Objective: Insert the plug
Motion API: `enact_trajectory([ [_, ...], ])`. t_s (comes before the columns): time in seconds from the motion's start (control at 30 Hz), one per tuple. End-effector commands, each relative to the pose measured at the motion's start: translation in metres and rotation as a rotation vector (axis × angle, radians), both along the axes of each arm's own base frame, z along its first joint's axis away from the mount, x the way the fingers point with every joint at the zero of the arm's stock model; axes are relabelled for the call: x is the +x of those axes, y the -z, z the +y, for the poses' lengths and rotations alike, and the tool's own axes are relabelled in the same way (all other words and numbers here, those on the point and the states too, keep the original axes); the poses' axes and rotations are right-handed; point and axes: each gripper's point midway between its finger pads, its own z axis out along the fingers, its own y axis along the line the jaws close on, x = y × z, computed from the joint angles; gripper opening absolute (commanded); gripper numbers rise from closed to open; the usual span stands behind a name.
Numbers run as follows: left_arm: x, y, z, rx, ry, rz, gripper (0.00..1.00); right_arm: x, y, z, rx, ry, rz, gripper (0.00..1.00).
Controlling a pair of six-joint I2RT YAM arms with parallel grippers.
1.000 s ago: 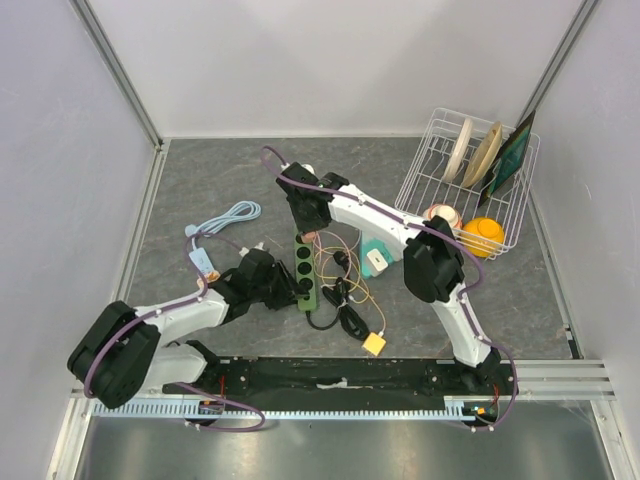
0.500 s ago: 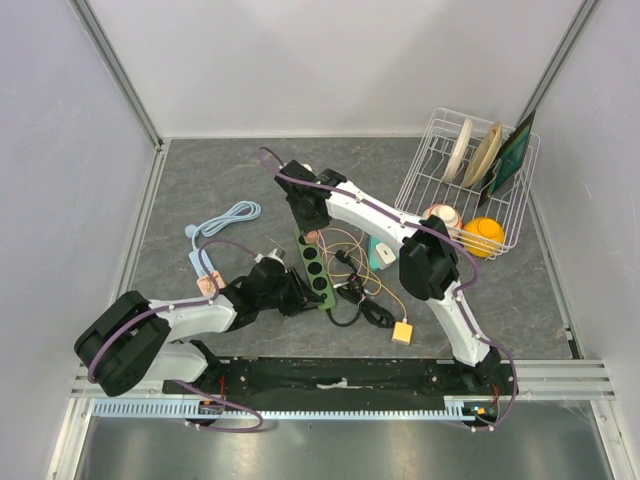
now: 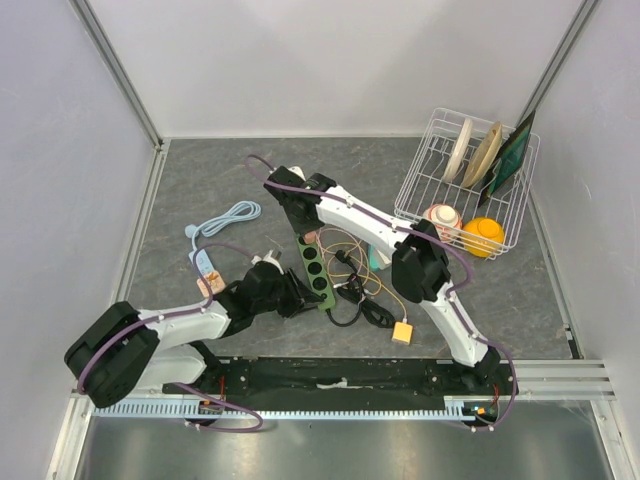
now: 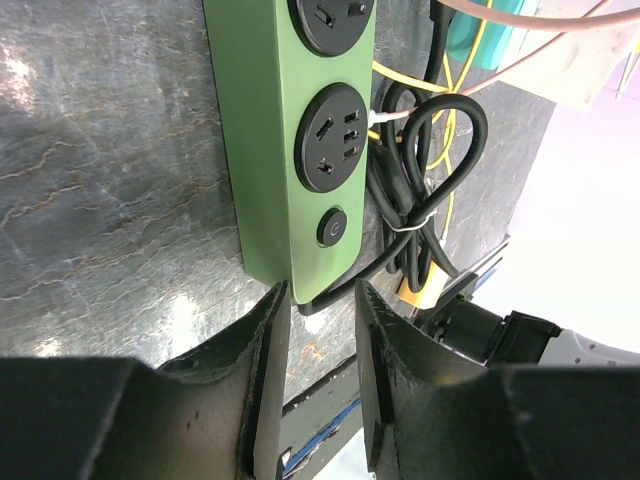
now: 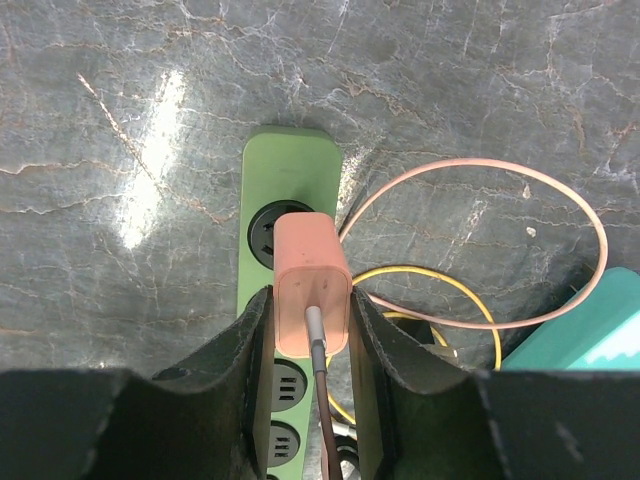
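Observation:
A green power strip [image 3: 317, 263] lies slanted at mid-table, and also shows in the left wrist view [image 4: 300, 140] and the right wrist view [image 5: 288, 175]. My right gripper [image 5: 310, 300] is shut on a pink plug [image 5: 312, 268]. It holds the plug over the strip's far-end socket. I cannot tell whether the plug is seated. In the top view the right gripper [image 3: 305, 228] is at the strip's far end. My left gripper [image 4: 318, 298] is part open at the strip's near end, by its round switch [image 4: 332, 227]. In the top view the left gripper [image 3: 297, 293] is at the strip's near left.
A tangle of black, yellow and pink cables [image 3: 350, 285] lies right of the strip, with a yellow connector [image 3: 402, 332] and a teal adaptor [image 3: 374, 258]. A light blue cable [image 3: 226, 217] lies at the left. A white dish rack [image 3: 420, 190] with plates stands at the back right.
The strip has swung from upright to slanted with my left gripper on its near end. The right gripper with the pink plug stayed in place. The yellow connector slid right.

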Motion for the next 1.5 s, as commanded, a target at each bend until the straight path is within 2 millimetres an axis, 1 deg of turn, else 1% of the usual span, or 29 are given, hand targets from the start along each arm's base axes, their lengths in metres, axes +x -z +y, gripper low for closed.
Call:
enact_trajectory([
  [0.0,0.007,-0.012,-0.002,-0.048,-0.051,-0.023,0.39,-0.022,0.063,-0.022,-0.187,-0.018,0.081,0.0],
  [0.07,0.006,-0.009,0.001,-0.041,-0.06,-0.017,0.39,-0.023,0.062,-0.016,-0.152,-0.018,0.066,0.0],
  [0.1,0.006,-0.008,0.001,-0.041,-0.063,-0.014,0.39,-0.028,0.068,-0.017,-0.148,-0.019,0.082,0.0],
  [0.13,0.005,-0.005,0.004,-0.036,-0.07,-0.011,0.38,-0.029,0.068,-0.012,-0.12,-0.024,0.084,0.0],
  [0.23,0.004,0.001,0.011,-0.025,-0.097,-0.011,0.38,-0.028,0.072,-0.011,-0.115,-0.027,0.097,0.0],
  [0.37,0.01,-0.002,0.024,-0.009,-0.153,-0.073,0.39,-0.011,0.073,-0.021,-0.101,0.005,0.071,0.0],
  [0.43,0.015,-0.004,0.029,0.011,-0.174,-0.101,0.39,-0.002,0.065,-0.019,-0.077,0.001,0.038,0.0],
  [0.53,0.017,-0.01,0.033,0.024,-0.184,-0.124,0.39,-0.001,0.061,-0.018,-0.065,-0.009,0.024,0.0],
  [0.6,0.018,-0.011,0.037,0.037,-0.197,-0.137,0.39,-0.007,0.073,-0.028,-0.092,-0.006,0.032,0.0],
  [0.63,0.019,-0.013,0.037,0.04,-0.2,-0.144,0.39,-0.005,0.071,-0.025,-0.068,-0.006,0.013,0.0],
  [0.67,0.019,-0.012,0.039,0.048,-0.203,-0.146,0.39,-0.012,0.082,-0.032,-0.086,-0.011,0.035,0.0],
  [0.73,0.02,-0.013,0.041,0.057,-0.208,-0.153,0.39,-0.016,0.089,-0.033,-0.085,-0.02,0.047,0.0],
  [0.77,0.021,-0.013,0.041,0.061,-0.209,-0.153,0.39,-0.02,0.094,-0.038,-0.101,-0.02,0.061,0.0],
  [0.83,0.021,-0.013,0.041,0.064,-0.21,-0.153,0.39,-0.022,0.095,-0.04,-0.097,-0.019,0.061,0.0],
  [0.87,0.021,-0.013,0.041,0.066,-0.208,-0.152,0.39,-0.027,0.101,-0.045,-0.107,-0.022,0.073,0.0],
  [0.93,0.021,-0.012,0.04,0.07,-0.202,-0.151,0.39,-0.025,0.104,-0.043,-0.101,-0.026,0.067,0.0],
  [0.97,0.022,-0.012,0.04,0.072,-0.203,-0.151,0.39,-0.02,0.1,-0.038,-0.092,-0.031,0.052,0.0],
  [1.03,0.023,-0.013,0.039,0.072,-0.202,-0.152,0.39,-0.014,0.103,-0.033,-0.097,-0.038,0.044,0.0],
  [1.07,0.023,-0.012,0.039,0.075,-0.199,-0.149,0.39,-0.008,0.1,-0.029,-0.091,-0.038,0.029,0.0],
  [1.13,0.024,-0.015,0.037,0.074,-0.197,-0.153,0.39,-0.007,0.106,-0.028,-0.101,-0.046,0.033,0.0],
  [1.2,0.024,-0.016,0.038,0.085,-0.195,-0.155,0.39,-0.013,0.112,-0.031,-0.109,-0.054,0.055,0.0],
  [1.23,0.024,-0.016,0.039,0.09,-0.194,-0.159,0.39,-0.016,0.111,-0.032,-0.105,-0.057,0.057,0.0],
  [1.27,0.024,-0.016,0.04,0.093,-0.197,-0.16,0.39,-0.026,0.121,-0.043,-0.132,-0.057,0.081,0.0],
  [1.3,0.025,-0.017,0.042,0.092,-0.206,-0.166,0.39,-0.03,0.122,-0.047,-0.134,-0.057,0.081,0.0],
  [1.33,0.025,-0.018,0.043,0.093,-0.208,-0.169,0.39,-0.03,0.115,-0.046,-0.109,-0.057,0.06,0.0],
  [1.37,0.024,-0.017,0.044,0.096,-0.211,-0.167,0.39,-0.043,0.126,-0.059,-0.139,-0.059,0.087,0.0],
  [1.4,0.025,-0.019,0.044,0.094,-0.215,-0.173,0.39,-0.046,0.122,-0.062,-0.135,-0.058,0.08,0.0],
  [1.43,0.025,-0.019,0.044,0.09,-0.216,-0.174,0.39,-0.048,0.123,-0.064,-0.13,-0.059,0.072,0.0],
  [1.47,0.025,-0.02,0.044,0.089,-0.22,-0.172,0.39,-0.058,0.131,-0.073,-0.147,-0.056,0.09,0.0],
])
